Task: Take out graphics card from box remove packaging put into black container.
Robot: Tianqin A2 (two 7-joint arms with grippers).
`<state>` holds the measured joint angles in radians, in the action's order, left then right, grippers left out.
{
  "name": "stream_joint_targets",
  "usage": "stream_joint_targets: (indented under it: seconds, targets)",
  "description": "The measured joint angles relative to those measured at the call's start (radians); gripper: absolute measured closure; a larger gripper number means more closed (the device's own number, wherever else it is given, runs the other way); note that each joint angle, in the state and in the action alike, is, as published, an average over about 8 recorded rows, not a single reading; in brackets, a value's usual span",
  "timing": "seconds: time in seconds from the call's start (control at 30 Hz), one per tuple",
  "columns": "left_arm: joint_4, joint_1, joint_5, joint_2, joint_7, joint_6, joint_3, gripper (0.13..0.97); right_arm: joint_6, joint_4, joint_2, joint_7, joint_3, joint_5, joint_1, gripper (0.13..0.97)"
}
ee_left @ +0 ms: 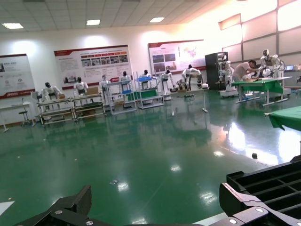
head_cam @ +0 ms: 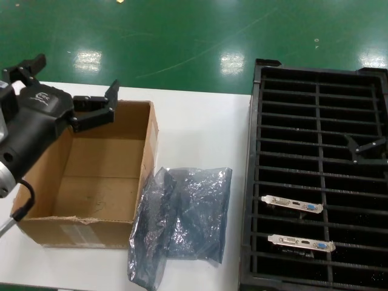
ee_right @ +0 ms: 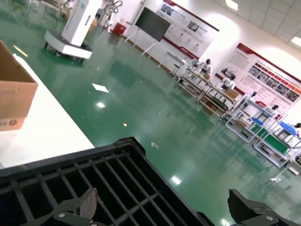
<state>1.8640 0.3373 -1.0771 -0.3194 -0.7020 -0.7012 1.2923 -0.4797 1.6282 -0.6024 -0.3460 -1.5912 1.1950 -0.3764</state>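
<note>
The brown box (head_cam: pixel 103 176) stands open at the table's left, and I see nothing inside it. Beside it on the right lies the crinkled grey-blue packaging (head_cam: pixel 185 212); I cannot tell whether it holds anything. The black container (head_cam: pixel 315 121) fills the right side. Two graphics cards (head_cam: pixel 292 204) (head_cam: pixel 301 243) stand in its near slots, silver brackets up. My left gripper (head_cam: pixel 77 74) hovers open over the box's far left corner, and in its own view (ee_left: pixel 157 200) it holds nothing. My right gripper (head_cam: pixel 365 150) hangs open over the container's (ee_right: pixel 94 174) right column, empty in its own view (ee_right: pixel 164 207).
The white table (head_cam: pixel 200 127) shows between the box and the container. The green floor (head_cam: pixel 182 42) lies beyond the far edge. In the right wrist view the box (ee_right: pixel 14 89) is cut off at the left edge. A corner of the container (ee_left: pixel 273 181) shows in the left wrist view.
</note>
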Motion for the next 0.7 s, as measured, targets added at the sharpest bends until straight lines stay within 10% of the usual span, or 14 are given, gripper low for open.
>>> stream_joint_targets:
  seconds: [0.7]
  targets:
    - [-0.085, -0.108, -0.232, 0.006, 0.225, 0.225, 0.099, 0.132, 0.154, -0.009, 0.097, 0.111, -0.003, 0.194, 0.121, 0.129]
